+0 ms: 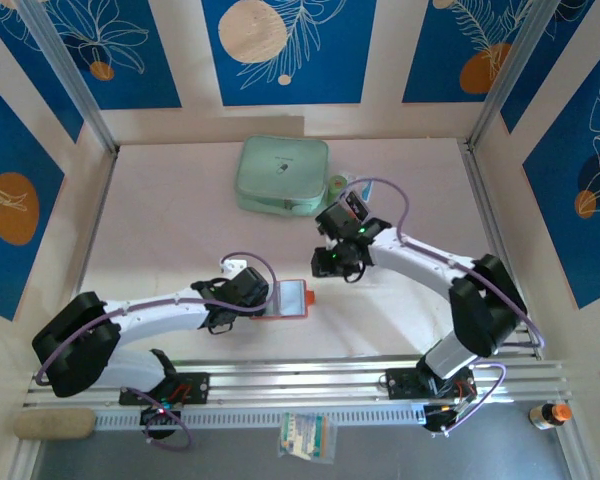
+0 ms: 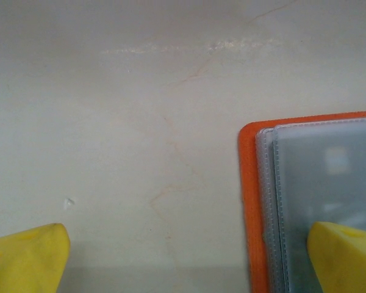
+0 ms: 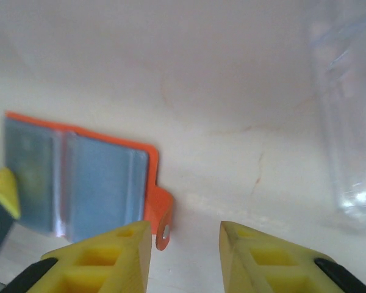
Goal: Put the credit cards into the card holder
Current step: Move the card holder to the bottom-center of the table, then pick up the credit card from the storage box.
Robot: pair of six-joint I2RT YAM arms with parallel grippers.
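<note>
The orange-red card holder lies open on the table, its greyish pockets facing up. My left gripper is at its left edge and stands open. In the left wrist view the card holder fills the lower right, with one yellow fingertip over its pocket and the other on bare table. My right gripper hovers just beyond the holder's snap tab, open, nothing between its fingers. The credit cards are hidden. A pale patch shows through one pocket, and I cannot tell what it is.
A mint-green zip case lies at the back of the table. Clear plastic stands to the right of my right gripper. A small packet and a bottle sit in front of the rail. Walls close in both sides.
</note>
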